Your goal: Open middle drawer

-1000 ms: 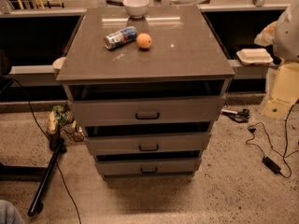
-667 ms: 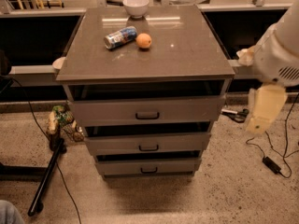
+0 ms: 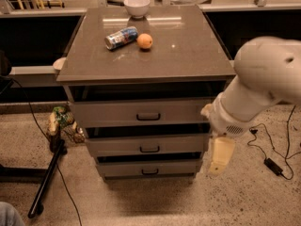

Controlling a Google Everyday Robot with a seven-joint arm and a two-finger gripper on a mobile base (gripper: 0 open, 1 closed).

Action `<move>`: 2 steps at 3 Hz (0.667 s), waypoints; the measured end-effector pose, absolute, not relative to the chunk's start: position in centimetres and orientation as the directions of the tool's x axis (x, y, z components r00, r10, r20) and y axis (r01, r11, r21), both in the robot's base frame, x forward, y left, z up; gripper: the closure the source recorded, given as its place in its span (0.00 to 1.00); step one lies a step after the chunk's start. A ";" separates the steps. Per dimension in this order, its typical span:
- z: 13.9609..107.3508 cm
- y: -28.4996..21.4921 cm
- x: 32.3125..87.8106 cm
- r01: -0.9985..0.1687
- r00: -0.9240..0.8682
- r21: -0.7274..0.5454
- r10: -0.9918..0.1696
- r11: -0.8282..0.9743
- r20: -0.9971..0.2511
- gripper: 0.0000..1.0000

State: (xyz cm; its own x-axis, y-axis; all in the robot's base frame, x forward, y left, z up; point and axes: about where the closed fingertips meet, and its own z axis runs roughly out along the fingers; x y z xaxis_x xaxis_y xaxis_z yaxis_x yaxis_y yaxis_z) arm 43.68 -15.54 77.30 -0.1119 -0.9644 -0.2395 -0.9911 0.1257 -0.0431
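The grey cabinet has three stacked drawers. The middle drawer (image 3: 117, 146) is a wide grey front with a small dark bar handle (image 3: 149, 149) at its centre, and it sits pushed in. The larger top drawer (image 3: 108, 113) is above it and the smaller bottom drawer (image 3: 117, 168) below. My white arm (image 3: 256, 88) comes in from the right. My gripper (image 3: 220, 157) hangs down at the cabinet's right edge, level with the middle and bottom drawers and well to the right of the handle.
On the cabinet top (image 3: 188, 46) lie a can (image 3: 121, 37), an orange (image 3: 145, 41) and a white bowl (image 3: 137, 6). Cables and a power brick (image 3: 273, 165) lie on the floor at right. A dark stand leg (image 3: 47, 182) and a small bag (image 3: 63, 121) are at left.
My arm has swung in from the right edge toward the cabinet and lowered, so the gripper now hangs in front of the drawers' right end. The drawers have not moved.
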 end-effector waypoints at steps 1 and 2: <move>72.0 -12.9 44.1 -0.993 -0.116 0.006 -0.937 0.121 -0.329 0.00; 72.0 -12.9 44.1 -0.993 -0.116 0.006 -0.937 0.121 -0.328 0.00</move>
